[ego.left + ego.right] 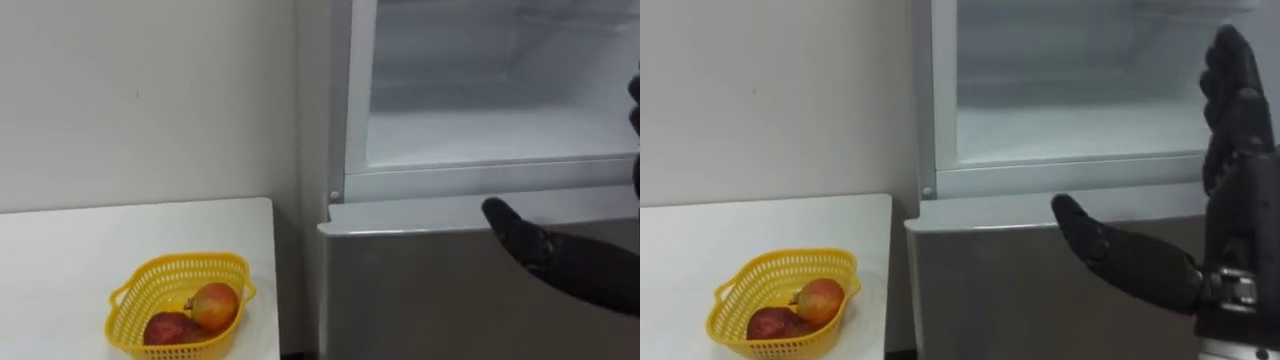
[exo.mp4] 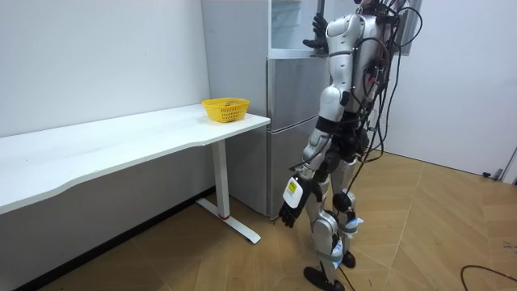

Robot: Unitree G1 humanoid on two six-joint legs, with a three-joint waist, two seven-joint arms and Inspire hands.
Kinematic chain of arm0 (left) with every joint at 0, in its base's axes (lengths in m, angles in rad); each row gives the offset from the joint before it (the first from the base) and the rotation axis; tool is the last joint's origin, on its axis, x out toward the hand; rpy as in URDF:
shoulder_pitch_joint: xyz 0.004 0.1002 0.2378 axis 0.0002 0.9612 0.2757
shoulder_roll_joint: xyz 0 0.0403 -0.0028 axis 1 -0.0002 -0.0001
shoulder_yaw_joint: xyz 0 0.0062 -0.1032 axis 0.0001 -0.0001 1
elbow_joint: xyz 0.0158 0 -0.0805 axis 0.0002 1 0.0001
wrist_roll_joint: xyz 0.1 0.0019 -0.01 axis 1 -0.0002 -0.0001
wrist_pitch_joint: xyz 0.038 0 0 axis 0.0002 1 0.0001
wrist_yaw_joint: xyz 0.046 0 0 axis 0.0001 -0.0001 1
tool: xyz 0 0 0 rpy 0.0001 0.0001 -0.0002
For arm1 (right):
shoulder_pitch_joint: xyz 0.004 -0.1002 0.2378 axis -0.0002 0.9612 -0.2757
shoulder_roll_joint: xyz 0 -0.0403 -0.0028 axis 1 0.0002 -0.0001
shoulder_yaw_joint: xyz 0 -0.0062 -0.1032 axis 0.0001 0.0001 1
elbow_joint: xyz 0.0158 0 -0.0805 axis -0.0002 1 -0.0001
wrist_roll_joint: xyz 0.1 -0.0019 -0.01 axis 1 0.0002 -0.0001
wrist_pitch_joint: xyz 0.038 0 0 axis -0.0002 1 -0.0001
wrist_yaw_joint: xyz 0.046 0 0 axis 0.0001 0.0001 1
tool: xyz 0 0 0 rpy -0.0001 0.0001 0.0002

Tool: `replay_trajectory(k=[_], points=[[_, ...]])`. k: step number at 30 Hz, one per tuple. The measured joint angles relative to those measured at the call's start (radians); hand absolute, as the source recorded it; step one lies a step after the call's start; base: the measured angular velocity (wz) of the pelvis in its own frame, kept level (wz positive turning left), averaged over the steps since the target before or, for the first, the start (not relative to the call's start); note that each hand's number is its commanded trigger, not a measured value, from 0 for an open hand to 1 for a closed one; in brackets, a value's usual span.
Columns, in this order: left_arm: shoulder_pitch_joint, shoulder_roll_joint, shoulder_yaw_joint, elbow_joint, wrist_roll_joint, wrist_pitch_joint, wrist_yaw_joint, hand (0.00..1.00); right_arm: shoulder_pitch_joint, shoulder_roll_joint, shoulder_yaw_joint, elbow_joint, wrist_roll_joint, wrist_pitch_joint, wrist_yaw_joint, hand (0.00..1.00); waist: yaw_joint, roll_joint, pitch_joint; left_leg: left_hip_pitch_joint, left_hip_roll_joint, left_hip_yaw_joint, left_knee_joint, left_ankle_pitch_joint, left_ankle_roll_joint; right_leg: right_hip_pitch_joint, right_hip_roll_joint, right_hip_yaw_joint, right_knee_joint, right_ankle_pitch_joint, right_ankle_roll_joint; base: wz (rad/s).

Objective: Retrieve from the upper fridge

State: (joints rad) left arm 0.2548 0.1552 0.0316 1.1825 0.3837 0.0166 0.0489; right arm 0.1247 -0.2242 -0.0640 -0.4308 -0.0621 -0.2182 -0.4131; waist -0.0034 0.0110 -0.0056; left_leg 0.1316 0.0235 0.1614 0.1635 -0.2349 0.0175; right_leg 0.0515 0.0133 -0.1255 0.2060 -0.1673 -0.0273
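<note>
The right robot hand [image 1: 1238, 190] is hovering released before the open upper fridge compartment [image 1: 1070, 130], fingers straight up, thumb spread, grasping nothing. Two reddish fruits [image 1: 820, 298] are lying in the yellow basket [image 1: 780, 262] on the bench [image 1: 700, 235]. The left robot hand [image 2: 287, 215] is hanging beside the thigh.

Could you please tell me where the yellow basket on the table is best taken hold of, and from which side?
Probably by the small handle loop at the yellow basket's end nearest the fridge, reached from above on that side. The two fruits fill only part of the bowl, and the loop gives the left robot hand a free edge to curl round.
</note>
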Motion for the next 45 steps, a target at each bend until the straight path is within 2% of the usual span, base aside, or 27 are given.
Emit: replay_trajectory(k=[3, 7, 9, 11, 14, 16, 21, 23, 28, 30, 32, 34, 38, 42, 45], points=[[-0.002, -0.007, 0.001, -0.001, 0.000, 0.000, 0.013, 0.00, 0.055, 0.036, -0.002, 0.049, 0.021, 0.004, -0.025, 0.00, -0.021, 0.005, -0.0021, -0.001, 0.000, 0.003, -0.001, 0.000, 0.000, -0.003, 0.002, 0.007, -0.001, 0.000, 0.000, -0.04], [0.000, -0.008, 0.003, -0.002, 0.000, 0.001, 0.030, 0.00, 0.147, 0.037, -0.026, 0.120, 0.111, 0.013, -0.030, 0.00, -0.045, 0.008, -0.0010, -0.001, 0.000, 0.007, -0.005, -0.001, -0.001, -0.007, 0.006, 0.023, -0.003, -0.001, 0.001, -0.05], [0.001, -0.011, 0.002, -0.002, 0.000, 0.000, 0.028, 0.00, 0.159, 0.037, -0.052, 0.177, 0.168, 0.034, -0.036, 0.00, -0.048, 0.005, 0.0009, -0.004, 0.001, 0.024, -0.005, -0.001, -0.001, -0.018, 0.008, 0.040, -0.001, -0.001, 0.001, -0.21], [0.001, -0.011, 0.001, -0.005, -0.001, 0.000, 0.028, 0.00, 0.169, 0.037, -0.070, 0.198, 0.204, 0.037, -0.056, 0.00, -0.053, 0.002, 0.0003, -0.004, 0.000, 0.027, -0.004, -0.001, -0.001, -0.017, 0.007, 0.044, -0.001, -0.002, 0.002, -0.08], [0.012, -0.009, 0.003, -0.027, -0.035, -0.002, 0.029, 0.00, 0.169, 0.037, -0.112, 0.229, 0.308, 0.037, -0.078, 0.00, -0.076, -0.008, -0.0009, -0.004, -0.002, 0.027, -0.002, -0.001, -0.001, -0.016, 0.006, 0.045, -0.004, -0.004, 0.004, -0.01], [0.017, -0.007, 0.004, -0.036, -0.040, 0.000, 0.029, 0.00, 0.171, 0.037, -0.141, 0.272, 0.367, 0.036, -0.100, 0.00, -0.078, -0.013, -0.0037, -0.004, -0.002, 0.027, -0.001, -0.001, -0.001, -0.014, 0.005, 0.044, -0.005, -0.004, 0.004, 0.00], [0.043, -0.007, 0.002, -0.072, -0.041, 0.006, 0.029, 0.00, 0.173, 0.046, -0.189, 0.367, 0.467, 0.039, -0.161, 0.00, -0.086, -0.021, -0.0002, -0.006, -0.002, 0.028, -0.001, -0.001, -0.001, -0.017, 0.005, 0.042, -0.006, -0.005, 0.004, 0.00], [0.044, -0.007, 0.002, -0.076, -0.041, 0.010, 0.029, 0.00, 0.172, 0.047, -0.206, 0.390, 0.551, 0.040, -0.198, 0.00, -0.086, -0.022, 0.0015, -0.007, -0.002, 0.028, -0.001, -0.001, -0.001, -0.017, 0.005, 0.039, -0.006, -0.005, 0.005, 0.00], [0.054, -0.007, 0.010, -0.085, -0.042, 0.027, 0.029, 0.00, 0.172, 0.047, -0.247, 0.394, 0.729, 0.045, -0.264, 0.00, -0.090, -0.016, 0.0003, -0.007, -0.002, 0.025, 0.002, -0.001, -0.001, -0.016, 0.005, 0.040, -0.005, -0.005, 0.004, 0.03], [0.070, -0.008, 0.035, -0.104, -0.042, 0.026, 0.028, 0.00, 0.171, 0.047, -0.282, 0.394, 0.773, 0.045, -0.289, 0.00, -0.093, -0.018, 0.0003, -0.007, -0.002, 0.024, 0.001, -0.001, -0.001, -0.016, 0.005, 0.038, -0.004, -0.008, 0.004, 0.05], [0.077, -0.006, 0.060, -0.103, -0.057, 0.028, 0.028, 0.00, 0.167, 0.044, -0.331, 0.394, 0.880, 0.045, -0.311, 0.00, -0.101, -0.026, 0.0004, -0.003, -0.002, 0.019, 0.001, 0.000, -0.001, -0.017, 0.003, 0.036, -0.003, -0.015, 0.004, 0.07], [0.083, -0.006, 0.067, -0.106, -0.066, 0.029, 0.029, 0.00, 0.167, 0.042, -0.362, 0.394, 0.964, 0.045, -0.327, 0.00, -0.104, -0.034, -0.0030, -0.001, -0.002, 0.018, 0.001, 0.000, -0.001, -0.016, 0.003, 0.035, -0.004, -0.018, 0.005, 0.03], [0.089, -0.006, 0.081, -0.129, -0.065, 0.028, 0.028, 0.00, 0.166, 0.041, -0.436, 0.394, 1.101, 0.044, -0.347, 0.00, -0.106, -0.044, -0.0021, -0.002, -0.003, 0.015, 0.000, 0.000, -0.001, -0.017, 0.004, 0.035, -0.004, -0.018, 0.004, 0.00], [0.090, -0.005, 0.110, -0.150, -0.065, 0.026, 0.028, 0.00, 0.164, 0.036, -0.486, 0.394, 1.151, 0.025, -0.362, 0.00, -0.108, -0.046, -0.0019, -0.002, -0.003, 0.015, 0.000, 0.000, -0.001, -0.017, 0.004, 0.037, -0.004, -0.018, 0.005, 0.00], [0.094, -0.002, 0.126, -0.167, -0.066, 0.025, 0.028, 0.00, 0.151, 0.030, -0.528, 0.394, 1.162, 0.024, -0.376, 0.00, -0.125, -0.047, -0.0016, -0.007, -0.004, 0.015, 0.000, 0.000, -0.001, -0.019, 0.004, 0.037, -0.003, -0.020, 0.005, 0.00]])
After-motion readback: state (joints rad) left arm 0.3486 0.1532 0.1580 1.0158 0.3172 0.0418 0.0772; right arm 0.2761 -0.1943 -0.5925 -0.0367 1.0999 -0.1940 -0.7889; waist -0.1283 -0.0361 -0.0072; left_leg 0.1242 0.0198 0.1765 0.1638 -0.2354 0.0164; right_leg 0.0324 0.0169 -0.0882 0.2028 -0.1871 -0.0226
